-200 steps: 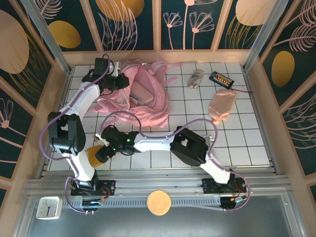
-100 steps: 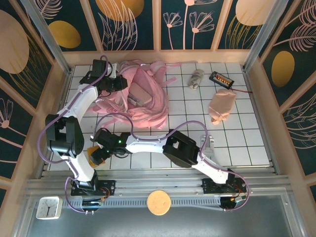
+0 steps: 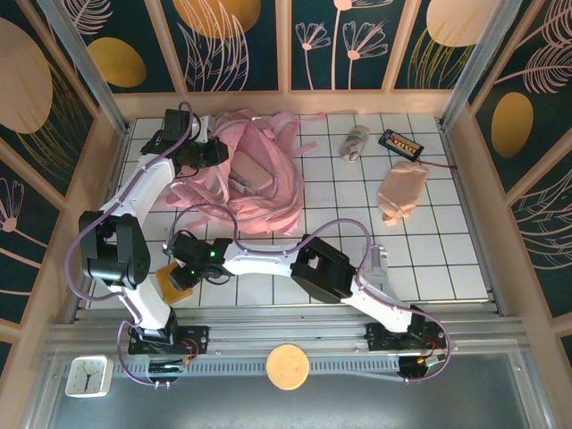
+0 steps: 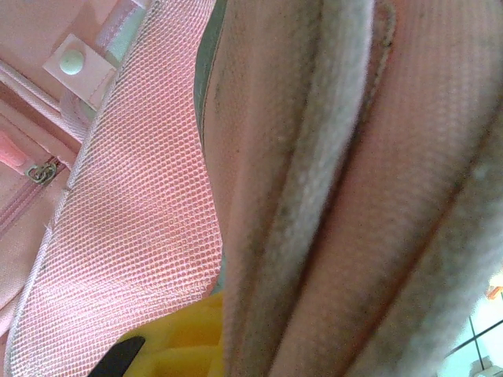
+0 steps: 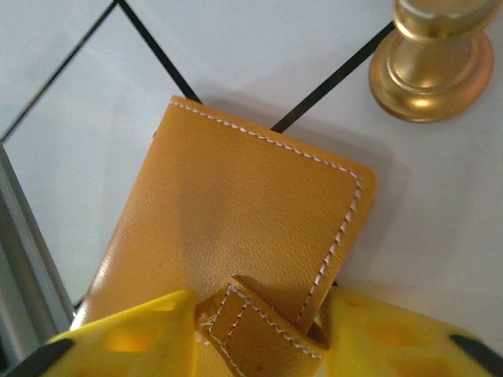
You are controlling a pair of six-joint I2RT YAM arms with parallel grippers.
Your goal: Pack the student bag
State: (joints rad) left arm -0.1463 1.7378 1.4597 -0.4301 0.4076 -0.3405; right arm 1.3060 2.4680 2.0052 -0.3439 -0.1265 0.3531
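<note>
The student bag (image 3: 268, 183), pink with long loose straps, lies at the back left of the tiled table. My left gripper (image 3: 217, 150) is shut on its rim. In the left wrist view pink mesh (image 4: 134, 204) and padded edging (image 4: 314, 196) press against a yellow finger (image 4: 185, 338). A beige flat item (image 3: 254, 171) rests in the bag's opening. My right arm reaches across to the front left, where the right gripper (image 3: 181, 273) (image 5: 255, 334) is closing on the stitched strap of an orange leather case (image 3: 168, 284) (image 5: 236, 212) lying flat on the tiles.
A beige pouch (image 3: 400, 192), a small grey roll (image 3: 354, 143) and a black device (image 3: 400, 143) lie at the back right. A gold round foot (image 5: 428, 63) stands just beyond the case. The left arm's base is close beside the case.
The right gripper has lowered over the orange case and is closing on its strap. The left gripper has drawn the bag's rim slightly to the left.
</note>
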